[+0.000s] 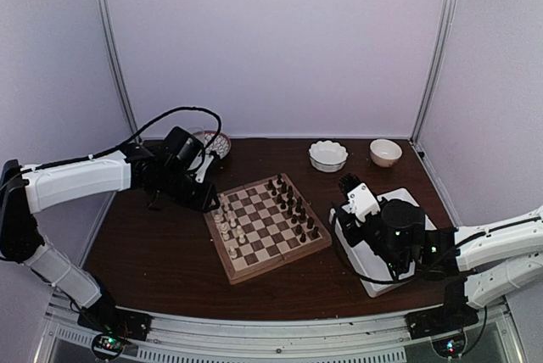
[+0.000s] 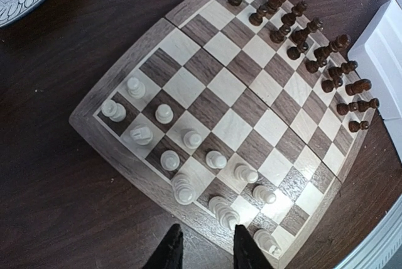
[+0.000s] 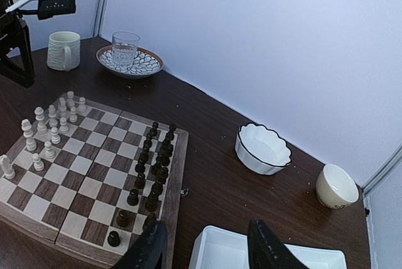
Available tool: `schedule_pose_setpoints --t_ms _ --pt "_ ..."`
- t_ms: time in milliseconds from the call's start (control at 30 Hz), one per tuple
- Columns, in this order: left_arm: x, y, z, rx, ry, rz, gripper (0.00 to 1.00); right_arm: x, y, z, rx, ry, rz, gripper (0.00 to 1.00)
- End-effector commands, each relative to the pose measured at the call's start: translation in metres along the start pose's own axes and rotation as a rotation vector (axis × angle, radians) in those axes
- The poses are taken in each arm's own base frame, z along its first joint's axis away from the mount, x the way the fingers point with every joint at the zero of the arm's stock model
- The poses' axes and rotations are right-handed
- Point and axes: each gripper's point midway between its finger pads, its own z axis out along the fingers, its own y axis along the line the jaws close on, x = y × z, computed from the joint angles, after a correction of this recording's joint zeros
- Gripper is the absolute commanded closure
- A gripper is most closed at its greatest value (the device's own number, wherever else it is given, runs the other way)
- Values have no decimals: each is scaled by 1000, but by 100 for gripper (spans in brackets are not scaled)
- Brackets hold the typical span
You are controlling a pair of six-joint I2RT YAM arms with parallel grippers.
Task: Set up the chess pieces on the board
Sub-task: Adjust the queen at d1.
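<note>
Left wrist view, bottom edge — left gripper (image 2: 207, 251) parted and empty just off the near rim of the board (image 2: 232, 127), cream chess pieces (image 2: 183, 188) packed in the lower-left rows close by, liable to be toppled by any sideways drift; right gripper (image 3: 204, 247) also parted, holding nothing.

Free to pass over bare middle squares of the board (image 2: 232, 127). Crowded at one edge by chess pieces (image 2: 190, 138), opposite by dark pieces (image 2: 331, 46).
</note>
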Motion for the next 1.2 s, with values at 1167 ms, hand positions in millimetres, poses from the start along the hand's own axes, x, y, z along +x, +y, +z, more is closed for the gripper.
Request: schedule_pose_setpoints --t_ms 1167 --pt "43 23 8 3 -43 -85 100 14 -45 6 71 65 179 53"
